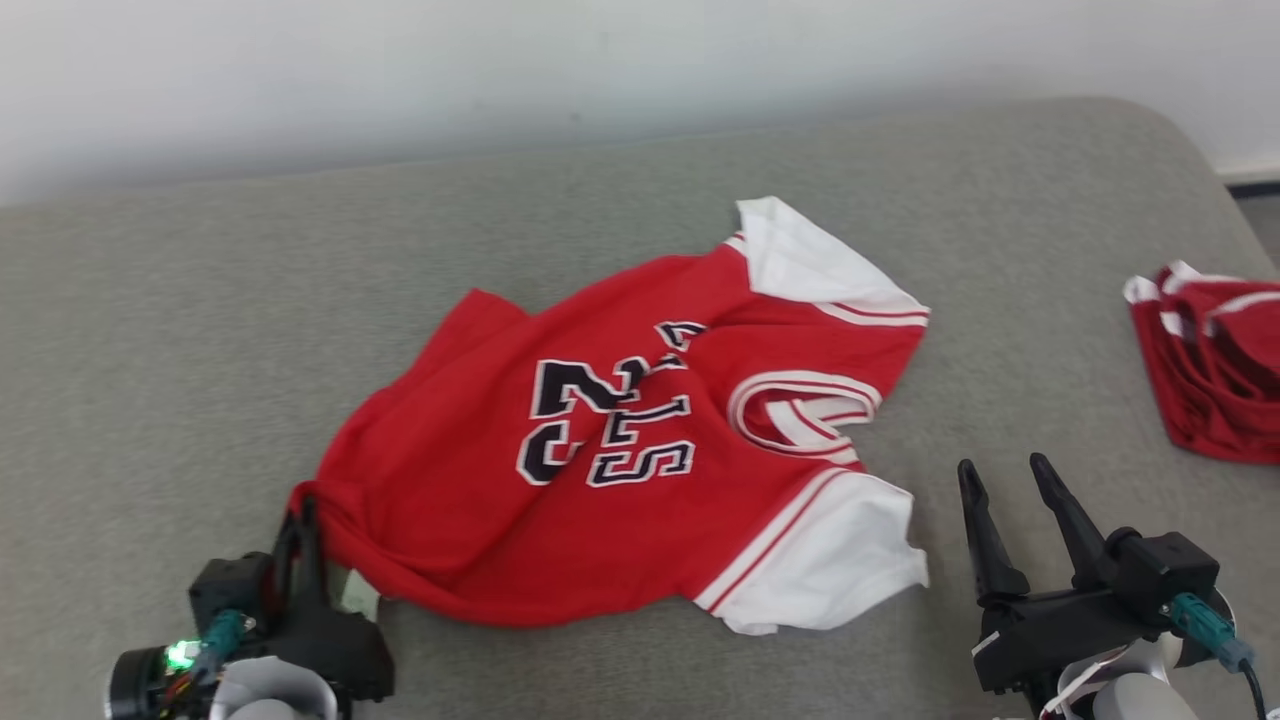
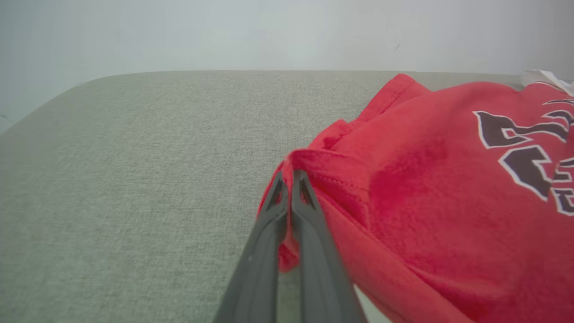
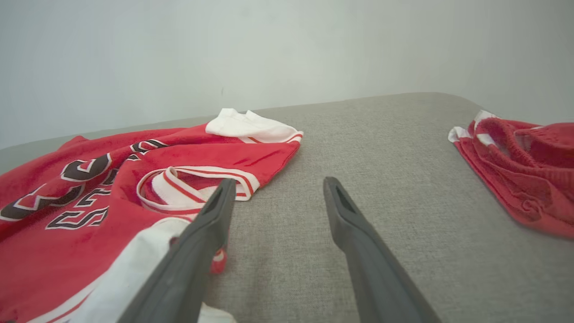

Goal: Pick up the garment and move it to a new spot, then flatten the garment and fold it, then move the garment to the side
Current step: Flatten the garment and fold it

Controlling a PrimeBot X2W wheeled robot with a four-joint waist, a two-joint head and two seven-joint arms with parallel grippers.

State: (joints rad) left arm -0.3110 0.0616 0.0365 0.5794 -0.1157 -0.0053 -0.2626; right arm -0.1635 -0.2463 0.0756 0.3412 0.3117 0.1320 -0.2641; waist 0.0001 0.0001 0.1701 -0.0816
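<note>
Jaws first: your left gripper (image 1: 300, 515) is pinched tight on the red jersey's hem corner (image 2: 314, 161), with red cloth bunched between its fingers. Your right gripper (image 1: 1003, 465) stands wide apart with nothing in it.

Largest before you is the grey padded surface (image 1: 200, 350), which runs across the whole head view. Around its centre lies the jersey (image 1: 470, 500), number side up, rumpled and not yet flat. Its long axis runs from the hem at 8 o'clock, where your left gripper has it, to the collar (image 1: 800, 410) and white sleeves toward 2 o'clock. A second red garment (image 1: 1215, 370) sits bunched at 3 o'clock, well apart from the jersey.

The near white sleeve (image 1: 830, 575) lies at 9 o'clock of your right gripper, just beside it, with a strip of grey showing between them in the head view. That is the relation to mind: your left arm has the hem end, and your right arm is the nearer one to the shoulder end. I judge that flattening calls for the right jaws to take that sleeve or shoulder, so you can draw the cloth taut along its axis.
</note>
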